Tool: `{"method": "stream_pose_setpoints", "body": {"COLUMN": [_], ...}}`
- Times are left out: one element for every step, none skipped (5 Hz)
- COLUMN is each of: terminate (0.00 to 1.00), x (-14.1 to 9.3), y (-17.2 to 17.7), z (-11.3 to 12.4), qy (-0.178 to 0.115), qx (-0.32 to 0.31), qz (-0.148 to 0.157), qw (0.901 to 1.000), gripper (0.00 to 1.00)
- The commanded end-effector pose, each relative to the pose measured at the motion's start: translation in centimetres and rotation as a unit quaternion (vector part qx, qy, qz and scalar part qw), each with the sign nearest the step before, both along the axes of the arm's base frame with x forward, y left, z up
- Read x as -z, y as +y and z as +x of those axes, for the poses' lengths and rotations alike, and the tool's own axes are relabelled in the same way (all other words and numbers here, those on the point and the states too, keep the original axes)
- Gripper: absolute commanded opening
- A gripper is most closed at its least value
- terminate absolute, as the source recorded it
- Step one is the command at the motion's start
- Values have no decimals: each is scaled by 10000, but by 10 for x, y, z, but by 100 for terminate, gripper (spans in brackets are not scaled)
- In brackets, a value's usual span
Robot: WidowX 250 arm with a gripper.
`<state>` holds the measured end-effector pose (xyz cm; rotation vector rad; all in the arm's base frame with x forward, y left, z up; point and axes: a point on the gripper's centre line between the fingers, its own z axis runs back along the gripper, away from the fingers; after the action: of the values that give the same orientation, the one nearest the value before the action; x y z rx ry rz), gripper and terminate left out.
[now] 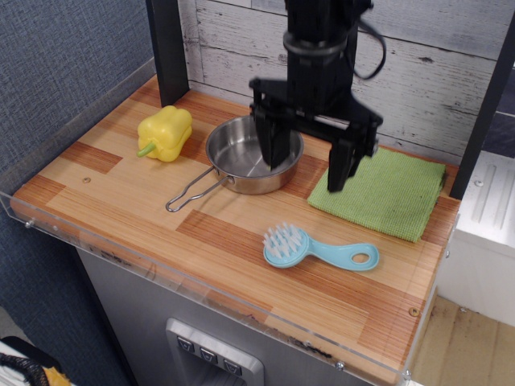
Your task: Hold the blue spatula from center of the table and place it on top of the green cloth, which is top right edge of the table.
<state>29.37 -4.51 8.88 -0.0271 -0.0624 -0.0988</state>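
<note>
Two fingers of mine hang spread wide, nothing between them. My gripper sits above the back half of the table, jaws released & pointing down. Left finger shows in front of the pan; right finger shows over the near-left part of the cloth. Can't tell if either tip touches anything; they look to be up in the air.

Brush lies flat on the wood, front-centre, well clear of me & nearer the front edge than I am. Its round head w/ white bristles points left, bristles up. Handle runs to the right & ends in an oval hole. It sits apart from the cloth, just in front of the cloth's near edge, not touching.

Cloth is flat at the back right of the table, one corner close to the right rim. Nothing lies on it.

Pan is steel, upright, empty as far as I can see, w/ a wire handle reaching out toward the front left. Pepper is yellow, green stem, to the left of the pan & near it, not touching.

Clear acrylic rim runs along the front & right edges. Behind me is a whitewashed plank wall, w/ a dark post at back left.
</note>
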Motion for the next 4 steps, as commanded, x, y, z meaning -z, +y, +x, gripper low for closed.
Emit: {"method": "stream_pose_setpoints", "body": {"terminate": [0, 0, 0, 0], "x": [19, 26, 27, 25], "y": [4, 11, 19, 25], "z": [-32, -36, -30, -22], "qy": [-54, -25, -79, -102], "qx": [63, 51, 104, 63], "qz": [-81, 16, 281, 378], "qw": [9999, 10000, 9995, 9992], "gripper": [100, 100, 100, 100]}}
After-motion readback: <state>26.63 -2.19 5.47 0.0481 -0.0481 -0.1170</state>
